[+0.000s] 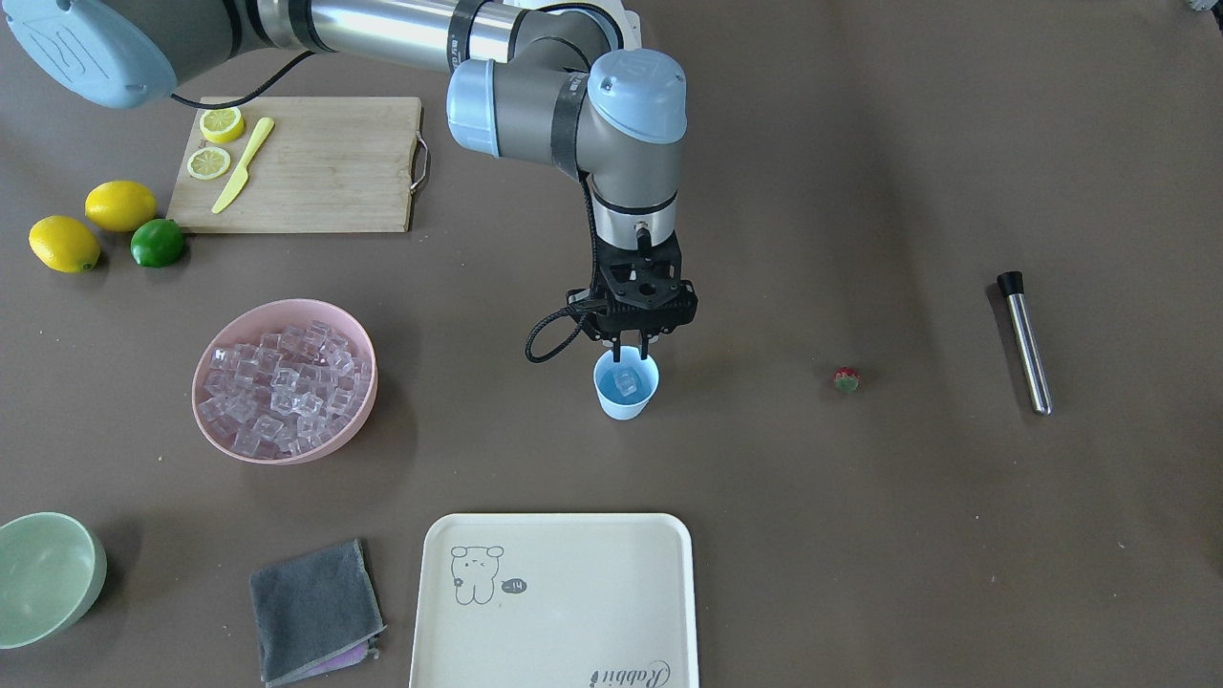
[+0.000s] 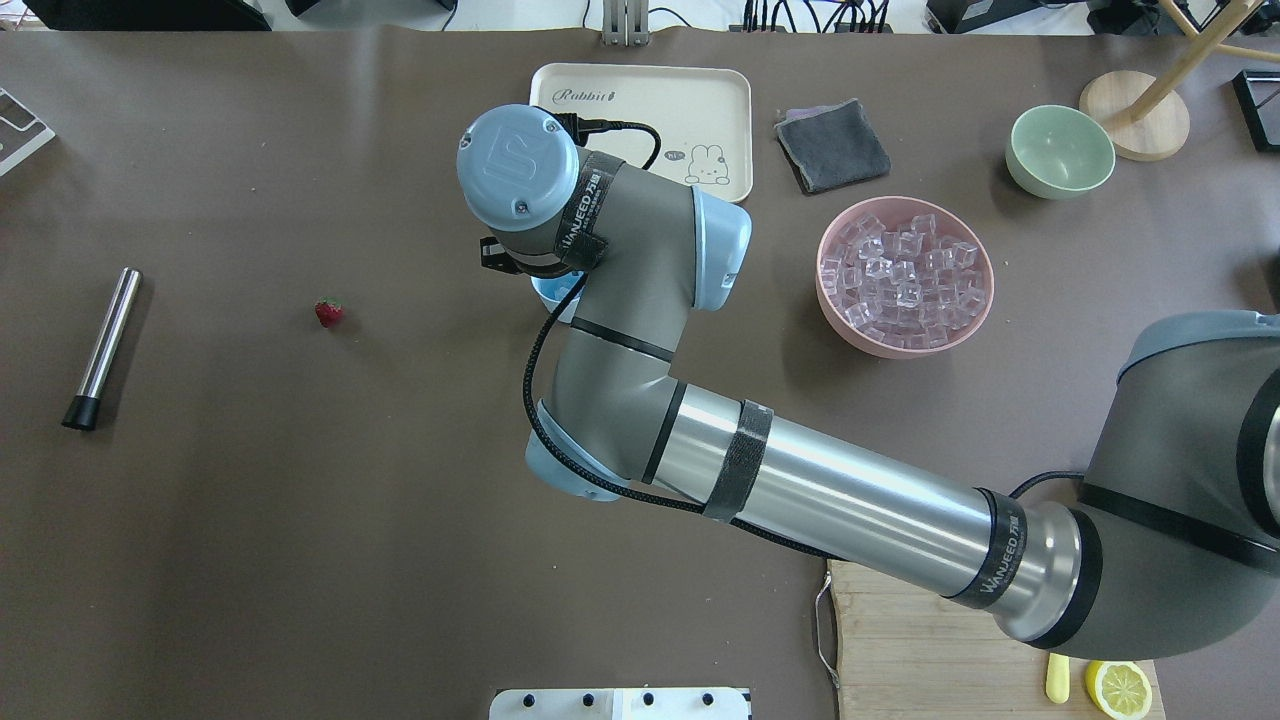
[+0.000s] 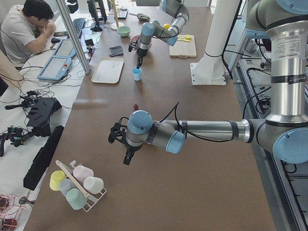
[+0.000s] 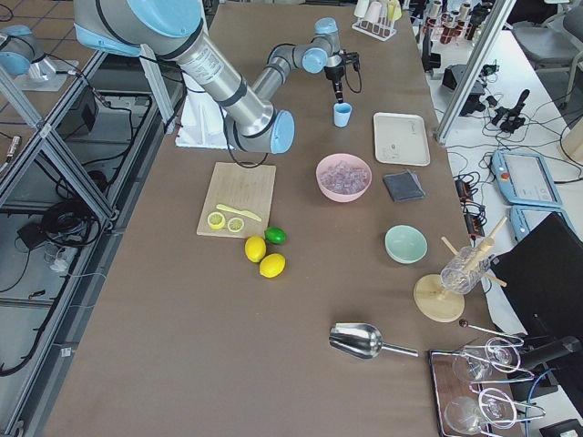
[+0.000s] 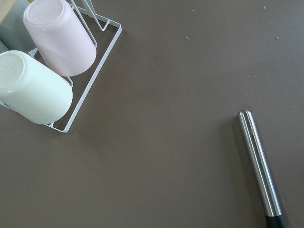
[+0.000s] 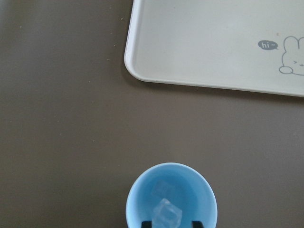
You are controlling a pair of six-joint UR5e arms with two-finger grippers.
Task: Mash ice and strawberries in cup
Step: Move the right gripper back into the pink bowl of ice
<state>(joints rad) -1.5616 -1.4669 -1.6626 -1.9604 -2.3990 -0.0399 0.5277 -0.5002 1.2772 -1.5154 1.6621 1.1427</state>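
right gripper (image 1: 632, 350) open, jaws apart, hanging straight over the cup (image 1: 626, 405), fingertips at rim height. ice (image 6: 166, 213) sits inside the cup, the rest is in the pink bowl (image 1: 199, 387) left of it in the front view. strawberry (image 1: 847, 379) lies on the desk (image 1: 860, 535) well right of the cup, near the steel rod (image 1: 1030, 354). left gripper (image 3: 126, 157) over bare desk by the cup rack (image 3: 79, 185), can't tell if open or closed
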